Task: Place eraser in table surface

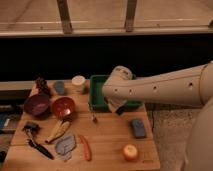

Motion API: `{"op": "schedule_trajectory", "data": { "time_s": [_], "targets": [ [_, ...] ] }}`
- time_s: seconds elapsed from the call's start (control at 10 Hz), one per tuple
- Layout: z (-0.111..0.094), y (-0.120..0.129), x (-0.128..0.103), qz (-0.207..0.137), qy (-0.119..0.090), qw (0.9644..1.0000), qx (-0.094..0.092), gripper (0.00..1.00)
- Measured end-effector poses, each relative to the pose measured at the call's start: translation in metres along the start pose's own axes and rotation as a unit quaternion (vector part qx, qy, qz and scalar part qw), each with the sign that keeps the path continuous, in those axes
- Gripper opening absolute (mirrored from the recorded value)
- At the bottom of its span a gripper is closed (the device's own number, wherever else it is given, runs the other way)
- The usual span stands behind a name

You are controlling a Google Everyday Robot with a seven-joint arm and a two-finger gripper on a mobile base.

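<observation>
At the front rim of the green tray (91, 96), the jaws point down towards the desk (110, 141); whether they are clenched or released cannot be told. The gripper (119, 109) is over the wood, just in front of the tray. At its tip sits a small black matte shape that looks to be the eraser (121, 111), dark against the light brown planks; whether it touches the desk or is held clear of it cannot be told. Above it the white arm (165, 87) reaches in from the right, its rounded wrist covering part of the tray.

Just left of the gripper a small dark object (94, 118) stands on the desk. To the right, near the edge, lies a blue-grey block (138, 128), wider than the eraser, and in front of it a round orange fruit (130, 151). Further left lie a red pepper (86, 148), a grey-blue cloth (65, 145), a banana (58, 130) and a black-handled brush (39, 146). Behind these stand a red bowl (63, 106) and a purple bowl (36, 104), with a white cup (78, 82) near the tray's back left corner.
</observation>
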Motion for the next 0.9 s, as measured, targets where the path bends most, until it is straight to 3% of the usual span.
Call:
{"op": "schedule_trajectory", "data": {
  "time_s": [0.3,0.5,0.7,0.9],
  "targets": [
    [-0.026,-0.016,-0.006,0.007,-0.026,0.9991,0.032,0.11],
    [-0.025,-0.018,-0.004,0.011,-0.032,0.9987,0.040,0.11],
    [-0.020,-0.018,-0.002,0.013,-0.033,0.9987,0.037,0.11],
    [-0.003,-0.010,-0.001,0.010,-0.028,0.9993,0.020,0.11]
  ]
}}
